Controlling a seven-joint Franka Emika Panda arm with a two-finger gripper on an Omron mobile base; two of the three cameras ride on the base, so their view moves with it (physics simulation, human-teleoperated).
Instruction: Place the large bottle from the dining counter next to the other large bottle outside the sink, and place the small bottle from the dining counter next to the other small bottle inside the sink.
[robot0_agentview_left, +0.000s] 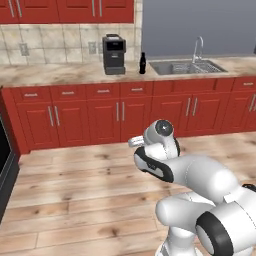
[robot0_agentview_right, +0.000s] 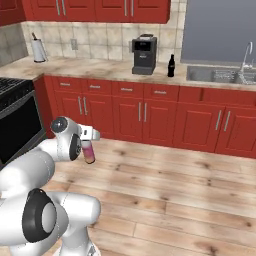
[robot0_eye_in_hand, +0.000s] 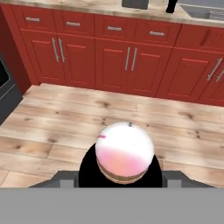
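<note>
The gripper (robot0_agentview_right: 89, 150) is clamped on one small bottle (robot0_agentview_right: 89, 151), a pink-and-white thing with a flat bottom. In the hand view its pale domed end (robot0_eye_in_hand: 124, 151) sits between the dark fingers, facing the camera. The arm holds it in mid air above the wood-plank floor (robot0_agentview_right: 170, 190), well apart from the cabinets.

One dark large bottle (robot0_agentview_left: 142, 63) stands upright on the speckled stone counter (robot0_agentview_left: 60, 74), between the single black coffee machine (robot0_agentview_left: 114, 54) and the steel sink (robot0_agentview_left: 186, 66). It is just outside the basin's left rim. One curved faucet (robot0_agentview_left: 198, 49) rises behind the sink.

A run of glossy red base cabinets (robot0_agentview_left: 120, 115) with slim metal handles lines the counter front. One white paper towel roll (robot0_agentview_right: 38, 50) stands at the far left of the counter, and a black stove (robot0_agentview_right: 17, 120) closes that end.

The floor between arm and cabinets lies open and flat.
</note>
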